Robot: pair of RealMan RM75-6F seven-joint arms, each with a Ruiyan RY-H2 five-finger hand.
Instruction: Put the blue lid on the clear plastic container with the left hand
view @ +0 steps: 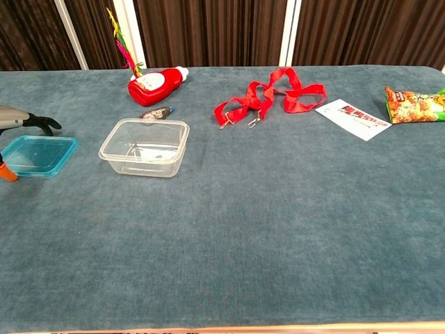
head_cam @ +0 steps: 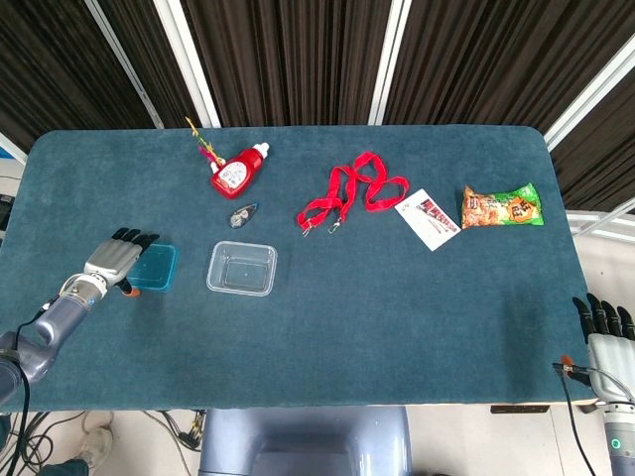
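Left hand: the left hand [head_cam: 117,257] sits at the 9 o'clock edge of the blue lid [head_cam: 152,267], fingers extended over its left rim and thumb below; it has hold of nothing that the head view shows, and whether fingertips touch the lid cannot be told.

Left hand, chest view: part of the silver-grey hand, its dark fingers [view: 42,122] and an orange thumb tip show at the frame's left edge, just above and beside the lid [view: 36,154].

Right hand: the right hand [head_cam: 606,332] rests off the worktop's near right corner, fingers straight and apart, empty.

Blue lid: flat on the teal worktop [head_cam: 397,327], just beside the clear plastic container [head_cam: 242,269], at its 9 o'clock, a narrow strip of cloth between them.

Lid orientation: lying level with its raised rim upward; nearly square, its slightly longer axis running 9 to 3 o'clock in the head view.

Container: open side up, empty, long axis 9 to 3 o'clock, so the lid probably needs no quarter turn to match.

Risk 1: a low, thin lid on soft cloth gives little edge to pinch; fingers may slide it toward 3 o'clock into the container and shove both.

Risk 2: a 1-sided grip could let the lid tilt and drop.

Risk 3: set down a quarter turn off, the lid would sit crosswise and not seat.

Bystanders: red bottle [head_cam: 236,173] at 12 o'clock of the container; red lanyard [head_cam: 352,194] well apart.
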